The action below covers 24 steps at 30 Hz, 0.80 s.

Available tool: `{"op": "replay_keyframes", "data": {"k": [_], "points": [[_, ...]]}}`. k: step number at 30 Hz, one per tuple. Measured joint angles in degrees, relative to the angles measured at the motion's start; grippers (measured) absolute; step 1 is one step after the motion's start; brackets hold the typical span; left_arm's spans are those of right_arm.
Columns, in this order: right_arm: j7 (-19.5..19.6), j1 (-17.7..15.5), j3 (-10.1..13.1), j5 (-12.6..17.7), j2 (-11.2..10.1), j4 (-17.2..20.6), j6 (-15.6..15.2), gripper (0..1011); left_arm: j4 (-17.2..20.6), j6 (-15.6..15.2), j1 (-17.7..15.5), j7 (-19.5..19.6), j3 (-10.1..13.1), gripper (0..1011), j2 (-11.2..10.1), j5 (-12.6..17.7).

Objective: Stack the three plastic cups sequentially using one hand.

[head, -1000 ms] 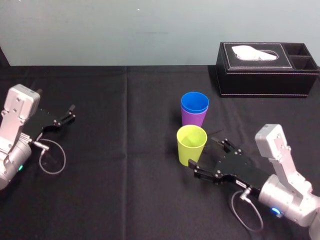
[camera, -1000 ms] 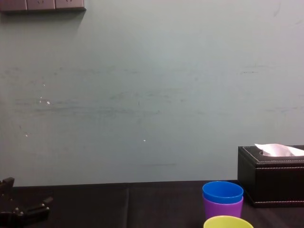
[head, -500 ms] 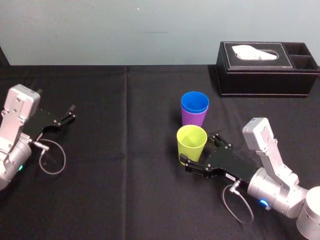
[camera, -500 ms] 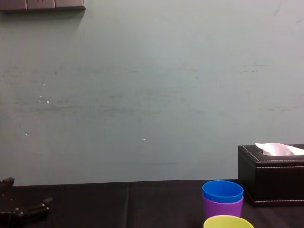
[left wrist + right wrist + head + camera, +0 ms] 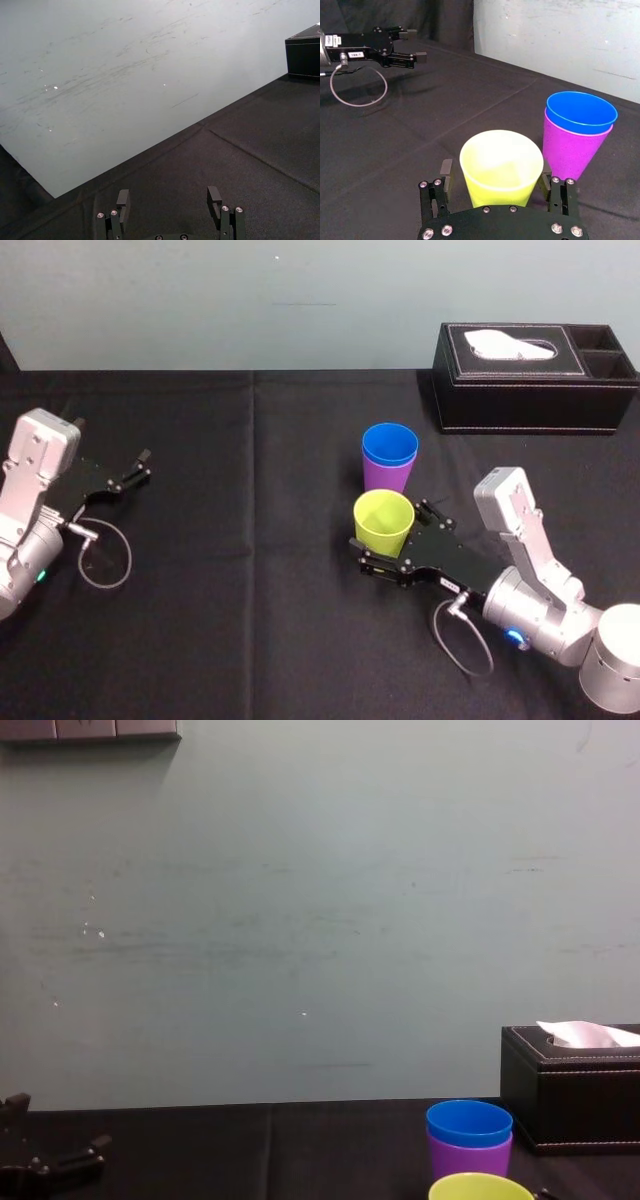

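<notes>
Sliding forward in the last second, the right gripper [image 5: 393,540] now has its jaws on both sides of the yellow-green cup [image 5: 501,167] — spread wide, not yet pressing, holding nothing. The grasp seems close. Just beyond its fingertips stands the blue cup [image 5: 390,445], nested in the purple cup [image 5: 387,478] — little room there. The tissue box [image 5: 530,380] sits well beyond; the left gripper [image 5: 146,465] rests far aside, open

Black tissue box [image 5: 535,390] on a black cloth [image 5: 250,640], pale wall [image 5: 200,300] behind.
The box stands beyond the right gripper [image 5: 390,537] and off to its right, well apart from it; a white tissue [image 5: 510,344] pokes from the top, with open compartments [image 5: 600,340] at the box's right end.
</notes>
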<state>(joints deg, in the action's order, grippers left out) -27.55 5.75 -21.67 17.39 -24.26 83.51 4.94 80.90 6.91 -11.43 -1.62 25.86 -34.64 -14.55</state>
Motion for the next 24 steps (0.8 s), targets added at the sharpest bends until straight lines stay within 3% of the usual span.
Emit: {"op": "replay_keyframes", "data": {"k": [20, 24], "points": [[0.21, 0.75, -0.33, 0.08, 0.81, -1.02, 0.26, 1002, 0.00, 0.00, 0.00, 0.00, 0.00, 1011, 0.00, 0.00], [0.23, 0.73, -0.32, 0.08, 0.79, -0.98, 0.27, 947, 0.00, 0.00, 0.00, 0.00, 0.00, 1011, 0.00, 0.00]]}}
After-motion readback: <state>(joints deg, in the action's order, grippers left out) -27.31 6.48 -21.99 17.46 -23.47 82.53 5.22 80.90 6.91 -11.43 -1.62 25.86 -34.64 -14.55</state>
